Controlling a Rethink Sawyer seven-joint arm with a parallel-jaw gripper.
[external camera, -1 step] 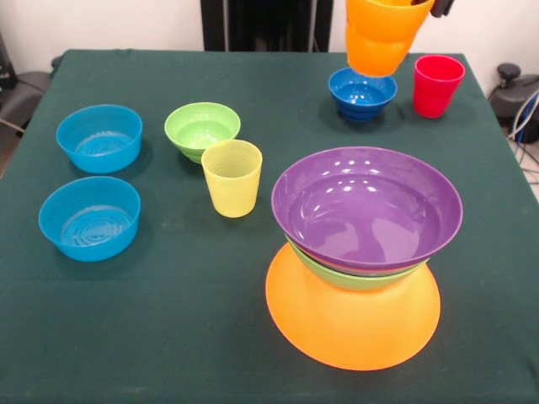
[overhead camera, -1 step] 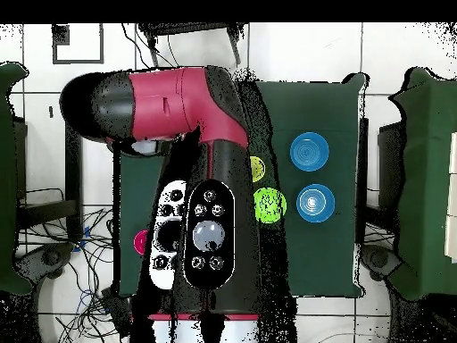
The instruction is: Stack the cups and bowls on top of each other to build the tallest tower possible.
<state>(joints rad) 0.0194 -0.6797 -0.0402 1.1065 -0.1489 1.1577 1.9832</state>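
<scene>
From the front, the orange cup (external camera, -1 step: 383, 34) hangs at the top edge above the dark blue bowl (external camera, -1 step: 362, 93), beside the red cup (external camera, -1 step: 437, 84). The gripper (external camera, -1 step: 429, 7) shows only as a dark tip at the cup's rim; it pinches the cup. The purple bowl (external camera, -1 step: 366, 206) sits on a pink bowl in the large green bowl (external camera, -1 step: 358, 276), atop the upturned orange bowl (external camera, -1 step: 352, 316).

From overhead, the arm (overhead camera, -1 step: 192, 179) hides that stack; two light blue bowls (overhead camera, -1 step: 309, 150), the small green bowl (overhead camera, -1 step: 269, 204) and yellow cup (overhead camera, -1 step: 258, 167) show.

Eight bowls (external camera, -1 step: 366, 206) and three cups (external camera, -1 step: 232, 177) sit in view, eleven pieces altogether.
</scene>
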